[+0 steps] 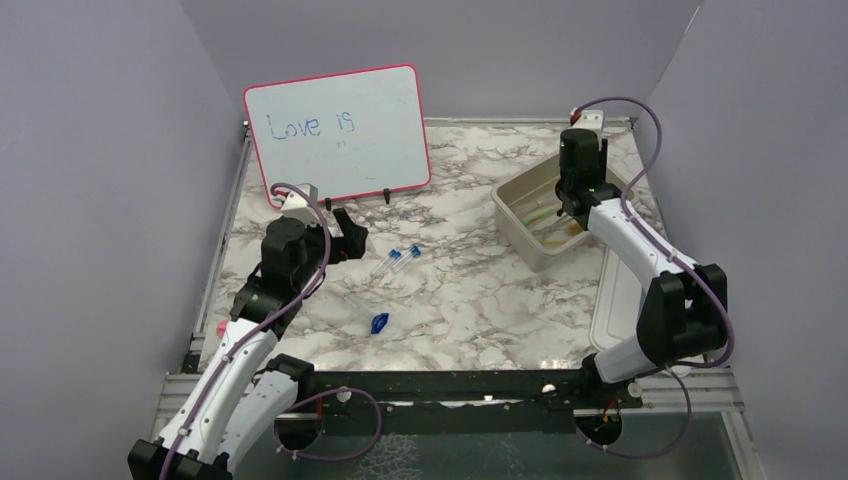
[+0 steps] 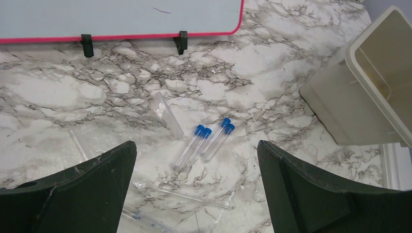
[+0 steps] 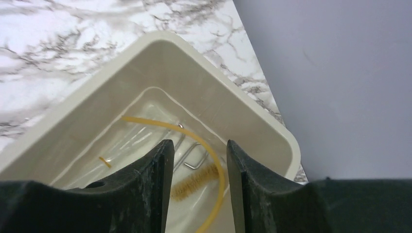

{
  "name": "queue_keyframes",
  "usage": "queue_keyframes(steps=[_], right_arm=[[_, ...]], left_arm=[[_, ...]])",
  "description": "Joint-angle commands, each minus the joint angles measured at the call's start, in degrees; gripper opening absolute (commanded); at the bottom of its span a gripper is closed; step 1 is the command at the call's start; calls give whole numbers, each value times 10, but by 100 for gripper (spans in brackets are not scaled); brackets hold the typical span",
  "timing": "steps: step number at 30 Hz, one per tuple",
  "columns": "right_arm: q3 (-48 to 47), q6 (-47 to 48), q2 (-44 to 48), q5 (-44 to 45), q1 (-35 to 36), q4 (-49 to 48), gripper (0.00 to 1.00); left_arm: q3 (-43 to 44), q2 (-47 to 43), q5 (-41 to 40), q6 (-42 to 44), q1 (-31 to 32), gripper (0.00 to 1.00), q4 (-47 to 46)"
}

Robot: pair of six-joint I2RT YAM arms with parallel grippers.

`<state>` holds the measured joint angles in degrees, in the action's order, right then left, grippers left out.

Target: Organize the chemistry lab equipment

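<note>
Several clear tubes with blue caps [image 2: 204, 141] lie together on the marble table [image 2: 291, 73], also in the top view [image 1: 400, 258]. My left gripper [image 2: 197, 145] is open and empty above them, near the whiteboard in the top view [image 1: 350, 238]. A thin glass rod [image 2: 182, 194] and a graduated pipette [image 2: 141, 218] lie nearer. A small blue piece [image 1: 380, 322] lies toward the front. My right gripper [image 3: 198, 144] is open and empty over the beige tub [image 3: 272, 128]. In the tub lie the amber hose [image 3: 216, 160], wire tongs [image 3: 192, 158] and a bristle brush [image 3: 194, 183].
The pink-framed whiteboard [image 1: 340, 130] stands at the back left on black feet. The tub [image 1: 520, 190] sits at the right rear, its lid [image 1: 615, 300] flat on the table in front of it. Grey walls close in both sides.
</note>
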<state>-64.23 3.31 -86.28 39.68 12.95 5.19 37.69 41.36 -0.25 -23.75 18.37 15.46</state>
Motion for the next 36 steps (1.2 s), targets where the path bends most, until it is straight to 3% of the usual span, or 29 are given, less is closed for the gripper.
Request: queue_keyframes(steps=[1,9,15,19,25,33,36], right_arm=[[-43,-17,5,-52,1,16,49],[-105,-100,18,-297,2,156,49],[-92,-147,46,-497,31,148,49],[-69,-187,46,-507,114,120,49],[-42,-243,-28,-465,261,79,46],[-38,-302,-141,-498,363,25,43],[-66,-291,-180,-488,387,49,43]], left_arm=[[-3,-1,9,2,-2,97,-17],[-3,1,8,2,-2,97,-17],[-3,0,7,1,-3,97,-14],[-1,9,7,1,-2,97,-10],[0,11,7,0,-2,97,-4],[7,16,-69,-16,-2,96,28],[17,20,-118,-24,-3,94,50]])
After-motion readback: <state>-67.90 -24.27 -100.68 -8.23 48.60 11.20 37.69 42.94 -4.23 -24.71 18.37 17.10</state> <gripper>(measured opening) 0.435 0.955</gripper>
